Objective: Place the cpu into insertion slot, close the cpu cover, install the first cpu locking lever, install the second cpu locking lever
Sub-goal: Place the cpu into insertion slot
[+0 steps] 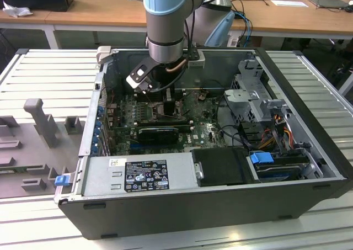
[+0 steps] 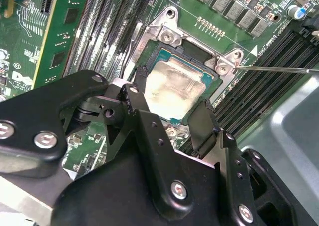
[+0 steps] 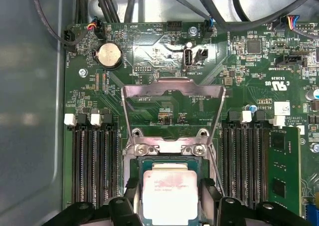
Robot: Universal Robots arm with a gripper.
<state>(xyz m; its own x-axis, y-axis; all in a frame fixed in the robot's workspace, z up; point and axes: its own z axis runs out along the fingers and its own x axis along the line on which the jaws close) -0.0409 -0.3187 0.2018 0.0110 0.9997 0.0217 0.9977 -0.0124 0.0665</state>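
The cpu (image 2: 174, 89) (image 3: 169, 196), a pale silvery square chip, lies flat inside the insertion slot (image 2: 195, 50) (image 3: 172, 160) on the green motherboard. My gripper (image 2: 169, 109) (image 3: 170, 203) is low over the socket, and its black fingers (image 2: 136, 100) stand open on two opposite sides of the chip. The cpu cover (image 3: 172, 90) stands swung up and open behind the socket, hinged at its two screws. A thin wire locking lever (image 2: 279, 69) sticks out free beside the socket. In the exterior view my gripper (image 1: 165, 98) reaches down into the open computer case.
Black memory slots (image 3: 92, 161) (image 3: 244, 161) run along both sides of the socket. Cables (image 3: 199, 1) cross the board's far edge near a coin battery (image 3: 108, 55). The case walls (image 1: 309, 101), a drive cage (image 1: 253, 95) and the power supply (image 1: 138, 173) ring the board.
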